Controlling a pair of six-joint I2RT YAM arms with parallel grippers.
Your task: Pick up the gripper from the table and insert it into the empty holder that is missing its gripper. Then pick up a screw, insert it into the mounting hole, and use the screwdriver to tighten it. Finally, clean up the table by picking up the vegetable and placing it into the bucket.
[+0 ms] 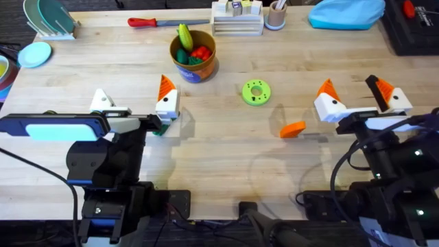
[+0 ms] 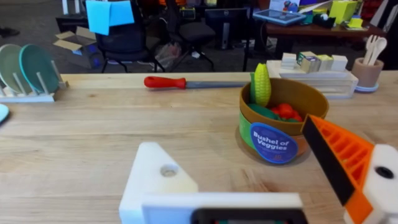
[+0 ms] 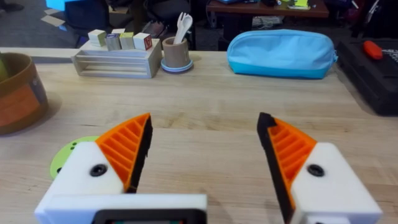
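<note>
Nearby, orange gripper (image 1: 293, 129) lies on open table (image 1: 219, 158) left of the right claw.

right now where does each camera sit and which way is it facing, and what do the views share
Overhead: above the arms' bases, looking down and forward over the table; both arms show, left gripper and right gripper.
Left wrist: on the left arm, looking across the table at the bucket; its own holder, missing its orange tip, and one orange-tipped finger show.
Right wrist: on the right arm, facing the blue pouch; its two orange-tipped fingers show, spread apart.
Shared: overhead and left wrist both show the bucket and the red-handled tool.
</note>
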